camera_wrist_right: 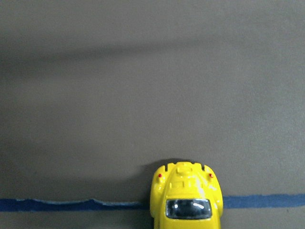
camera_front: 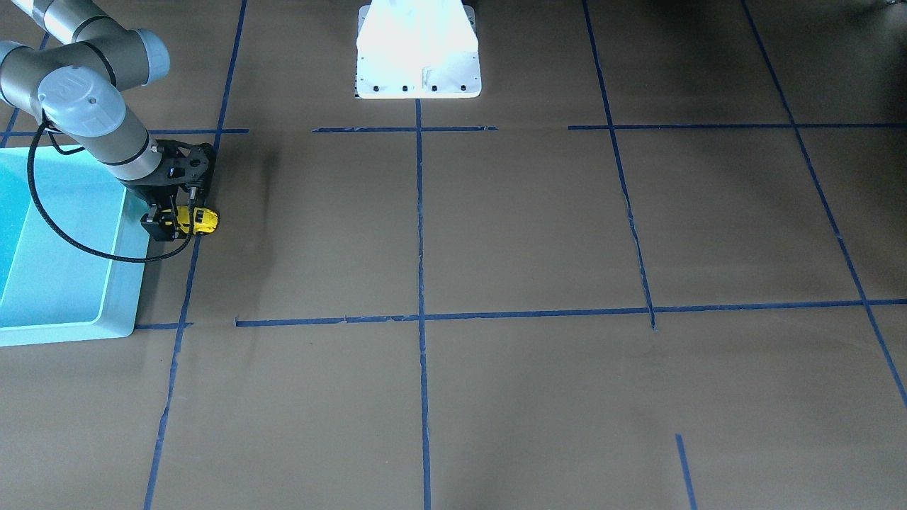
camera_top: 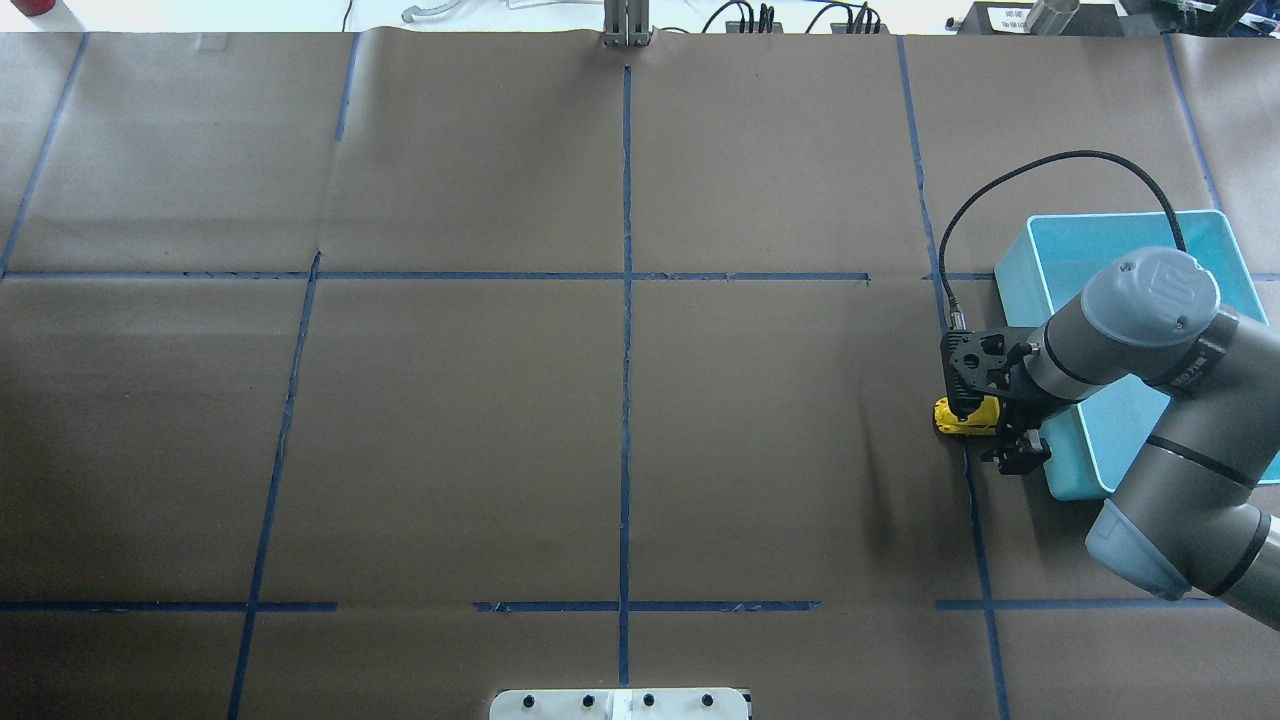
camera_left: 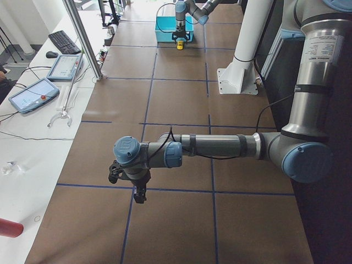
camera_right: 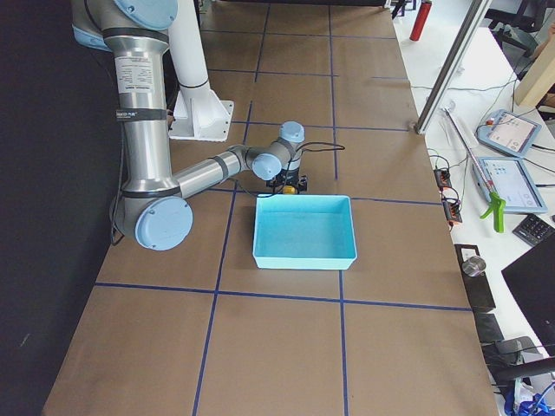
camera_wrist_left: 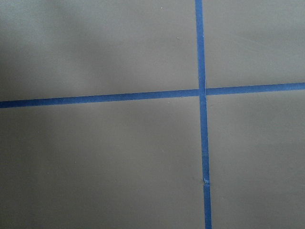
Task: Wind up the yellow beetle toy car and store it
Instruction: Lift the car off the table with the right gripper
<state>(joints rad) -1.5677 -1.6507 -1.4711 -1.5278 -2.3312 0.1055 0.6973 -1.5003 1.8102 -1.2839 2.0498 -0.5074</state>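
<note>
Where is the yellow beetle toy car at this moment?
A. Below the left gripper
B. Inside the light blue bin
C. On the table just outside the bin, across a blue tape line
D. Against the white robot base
C: the yellow beetle toy car lies on the table outside the light blue bin, across a blue tape line, right at the right gripper.

A wide table [camera_top: 450, 430] covered in brown paper is marked off into large rectangles by strips of blue tape [camera_top: 626, 400], and a light blue rectangular plastic bin [camera_top: 1110, 245] sits on it. A small yellow beetle-shaped toy car [camera_top: 960, 417] rests on a tape line just beside the bin's long wall. A white metal base plate [camera_front: 418, 78] stands well apart from the bin.
</note>
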